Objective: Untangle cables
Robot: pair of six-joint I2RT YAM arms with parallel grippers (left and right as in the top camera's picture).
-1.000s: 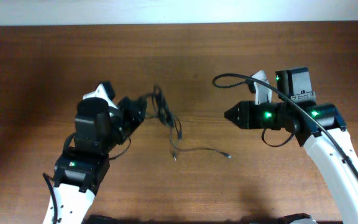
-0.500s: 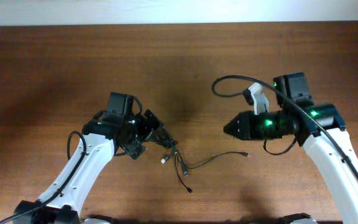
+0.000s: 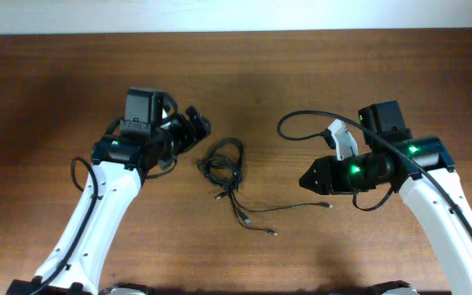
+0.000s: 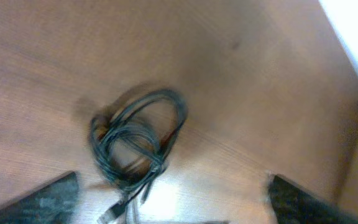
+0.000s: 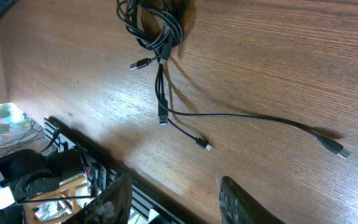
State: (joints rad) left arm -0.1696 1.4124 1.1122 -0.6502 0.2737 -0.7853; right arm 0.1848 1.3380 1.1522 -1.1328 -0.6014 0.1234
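The cables (image 3: pixel 221 170) lie on the brown table as a loose black coil between my two arms, with thin strands trailing toward the front; one ends in a plug (image 3: pixel 329 205). My left gripper (image 3: pixel 199 124) stands open just left of the coil and holds nothing. In the left wrist view the cables (image 4: pixel 129 140) sit ahead of the wide-apart fingers (image 4: pixel 48 199). My right gripper (image 3: pixel 307 181) is open to the right of the strands, not touching them. In the right wrist view the cables (image 5: pixel 160 34) and a long strand's plug (image 5: pixel 337 149) lie beyond the right gripper (image 5: pixel 176 205).
A thick black arm wire (image 3: pixel 301 115) loops out from the right arm above the table. The table's front edge (image 5: pixel 123 165) shows in the right wrist view, with stands and gear (image 5: pixel 36 177) below it. A white wall (image 3: pixel 236 15) borders the far side.
My left gripper has opened, let go of the cables and moved slightly lower; the cables now lie on the table. My right gripper's jaws have spread wider.
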